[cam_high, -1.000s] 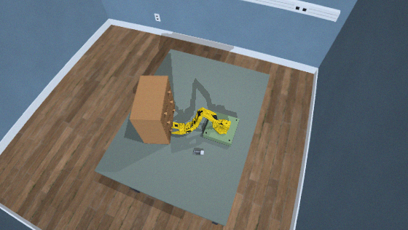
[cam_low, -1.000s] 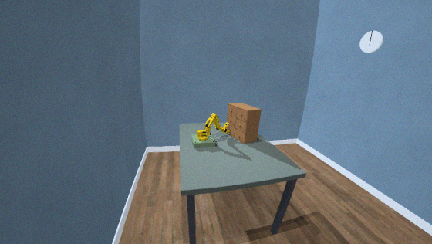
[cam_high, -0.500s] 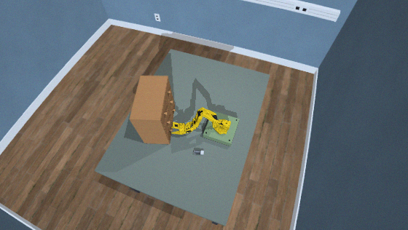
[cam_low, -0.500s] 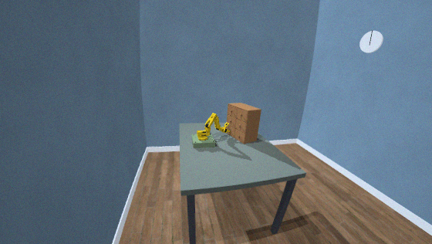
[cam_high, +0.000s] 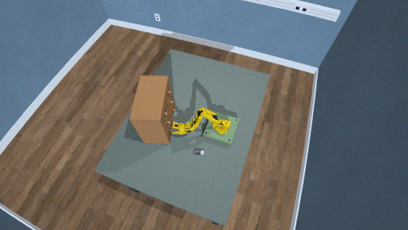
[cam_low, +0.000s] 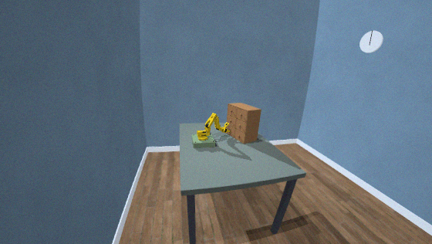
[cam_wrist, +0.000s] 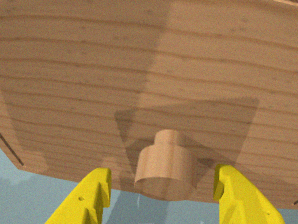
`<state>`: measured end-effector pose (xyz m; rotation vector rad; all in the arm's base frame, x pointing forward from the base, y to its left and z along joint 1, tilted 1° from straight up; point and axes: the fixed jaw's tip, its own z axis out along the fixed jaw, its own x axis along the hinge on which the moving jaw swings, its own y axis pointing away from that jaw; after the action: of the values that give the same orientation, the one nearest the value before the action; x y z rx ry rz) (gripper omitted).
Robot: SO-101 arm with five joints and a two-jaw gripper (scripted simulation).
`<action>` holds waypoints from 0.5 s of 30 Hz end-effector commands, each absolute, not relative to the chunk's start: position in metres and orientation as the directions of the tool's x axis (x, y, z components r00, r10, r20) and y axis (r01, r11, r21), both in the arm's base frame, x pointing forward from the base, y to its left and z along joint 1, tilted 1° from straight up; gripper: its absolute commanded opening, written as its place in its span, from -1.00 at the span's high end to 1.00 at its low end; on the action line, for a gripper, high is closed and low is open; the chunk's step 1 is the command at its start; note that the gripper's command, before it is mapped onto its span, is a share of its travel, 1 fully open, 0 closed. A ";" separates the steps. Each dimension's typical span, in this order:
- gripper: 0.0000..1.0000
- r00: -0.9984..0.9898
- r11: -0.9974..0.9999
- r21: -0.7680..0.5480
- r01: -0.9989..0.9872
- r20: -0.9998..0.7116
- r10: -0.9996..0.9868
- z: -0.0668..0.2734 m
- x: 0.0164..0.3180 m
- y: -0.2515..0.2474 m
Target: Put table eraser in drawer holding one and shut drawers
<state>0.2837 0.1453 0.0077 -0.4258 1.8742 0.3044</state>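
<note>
Grey eraser [cam_high: 198,151] lies on the table [cam_high: 226,182], well apart from my claw [cam_high: 173,128], whose fingers straddle a drawer knob [cam_wrist: 162,164], spread, untouching.

Drawer cabinet [cam_high: 149,105]: light wood, matt, with visible horizontal grain.
Drawer knob [cam_wrist: 164,160]: turned wood, smooth, matt.
Gripper [cam_wrist: 161,205]: yellow plastic look, smooth, slight sheen.
Table [cam_high: 218,189]: grey-green top, smooth, matt.
Base plate [cam_high: 233,139]: pale green, flat, matt.
Floor [cam_high: 73,153]: brown wood planks, low sheen.
</note>
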 end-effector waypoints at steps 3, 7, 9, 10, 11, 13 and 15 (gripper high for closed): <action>0.57 -0.305 0.905 0.010 -0.424 -0.943 -0.133 0.008 0.285 0.144; 0.57 -0.305 0.905 0.010 -0.424 -0.943 -0.133 0.009 0.286 0.144; 0.57 -0.305 0.905 0.010 -0.424 -0.943 -0.133 0.009 0.286 0.144; 0.57 -0.305 0.905 0.010 -0.424 -0.943 -0.133 0.009 0.286 0.144; 0.57 -0.305 0.905 0.010 -0.424 -0.943 -0.133 0.009 0.286 0.144; 0.57 -0.305 0.905 0.010 -0.424 -0.943 -0.133 0.009 0.286 0.144; 0.57 -0.305 0.905 0.010 -0.424 -0.943 -0.133 0.010 0.286 0.144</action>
<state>0.2834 0.1452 0.0068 -0.4271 1.8800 0.3034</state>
